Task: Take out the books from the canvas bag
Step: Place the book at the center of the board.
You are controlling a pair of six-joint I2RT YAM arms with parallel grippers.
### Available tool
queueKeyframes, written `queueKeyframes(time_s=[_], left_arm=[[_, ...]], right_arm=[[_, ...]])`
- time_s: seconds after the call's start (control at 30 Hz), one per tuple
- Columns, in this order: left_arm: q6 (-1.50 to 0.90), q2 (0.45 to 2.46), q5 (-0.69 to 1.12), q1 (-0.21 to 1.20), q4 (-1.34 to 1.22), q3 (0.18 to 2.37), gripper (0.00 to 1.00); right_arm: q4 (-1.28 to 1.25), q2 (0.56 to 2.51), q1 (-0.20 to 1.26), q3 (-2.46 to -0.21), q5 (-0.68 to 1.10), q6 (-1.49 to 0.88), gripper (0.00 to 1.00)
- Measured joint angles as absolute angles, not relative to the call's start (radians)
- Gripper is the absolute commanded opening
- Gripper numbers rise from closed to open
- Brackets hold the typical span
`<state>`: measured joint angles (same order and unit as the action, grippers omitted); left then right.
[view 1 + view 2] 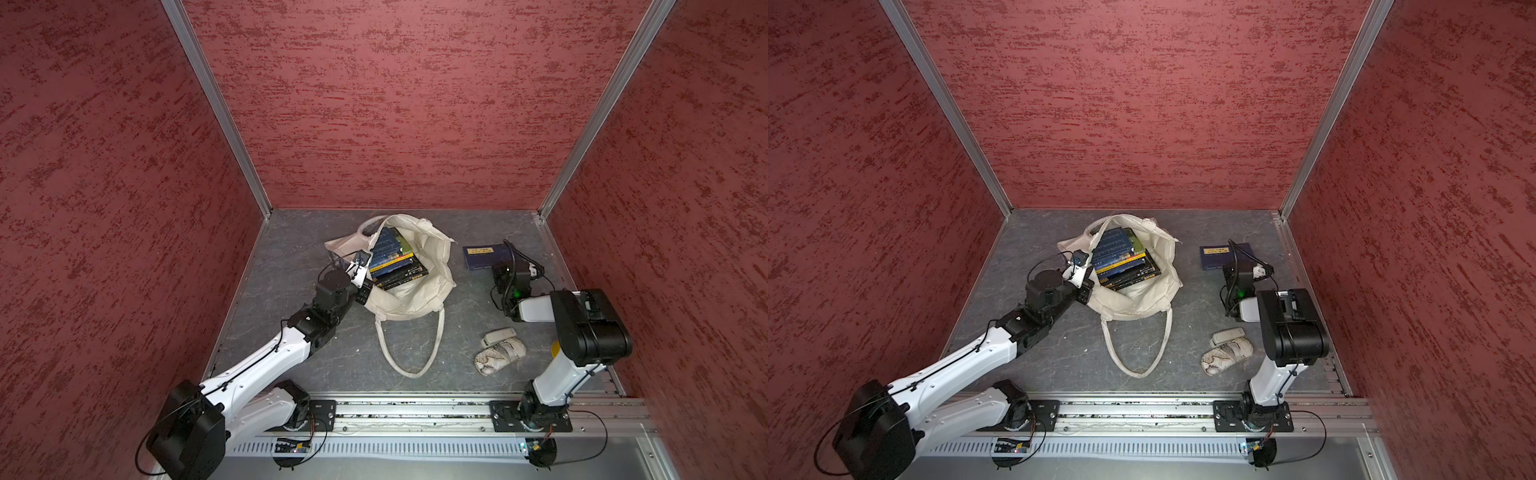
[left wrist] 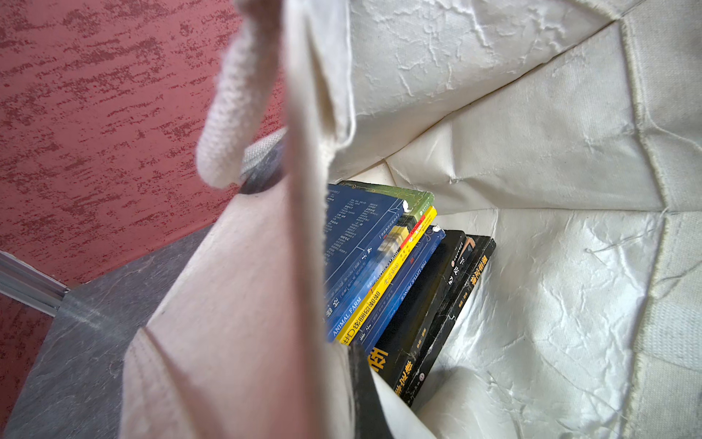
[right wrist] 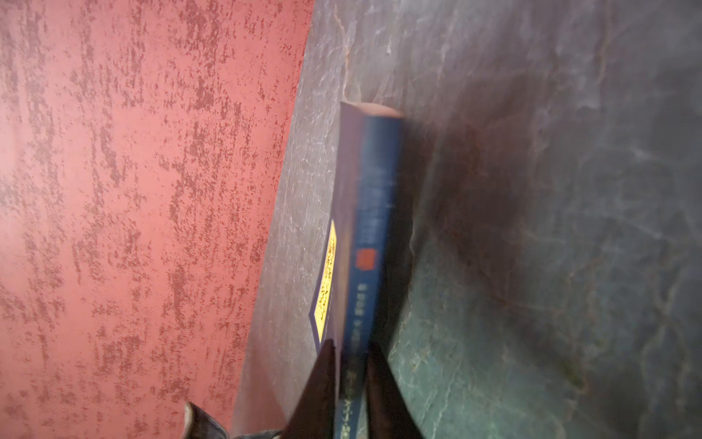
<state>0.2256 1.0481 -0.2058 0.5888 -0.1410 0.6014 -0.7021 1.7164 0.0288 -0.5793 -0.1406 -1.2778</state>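
**Bag mouth open above, left rim blocked**

The canvas bag (image 1: 432,266) gapes upward over the books (image 1: 395,266); the left gripper (image 1: 362,286) occupies its left rim. Bare table (image 1: 469,299) lies between bag and blue book (image 1: 482,255). Handle loop (image 1: 409,353) and pouch (image 1: 498,353) clutter the front, perhaps passable between.

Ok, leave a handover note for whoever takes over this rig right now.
The left gripper is shut on the rim of the canvas bag, holding its mouth open.
The right gripper has its jaws either side of the blue book, which is tilted, its near edge up off the table, clear of the bag; grip or release, too blurred to tell.
Done: that one book is out.
Left: the stack of books inside the bag.
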Motion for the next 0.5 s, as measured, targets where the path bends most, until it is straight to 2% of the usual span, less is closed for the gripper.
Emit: queueKeyframes(time_s=[0.2, 0.3, 0.5], left_arm=[[0.226, 1.048, -0.207, 0.59, -0.141, 0.6, 0.0], [0.226, 1.047, -0.208, 0.59, -0.143, 0.598, 0.0], [0.216, 1.039, -0.204, 0.59, -0.157, 0.585, 0.0]], right_arm=[[-0.672, 1.619, 0.027, -0.539, -0.139, -1.275, 0.65], [-0.664, 1.551, 0.026, -0.511, -0.132, -1.269, 0.99], [-0.573, 1.436, 0.024, -0.506, -0.056, -1.212, 0.99]])
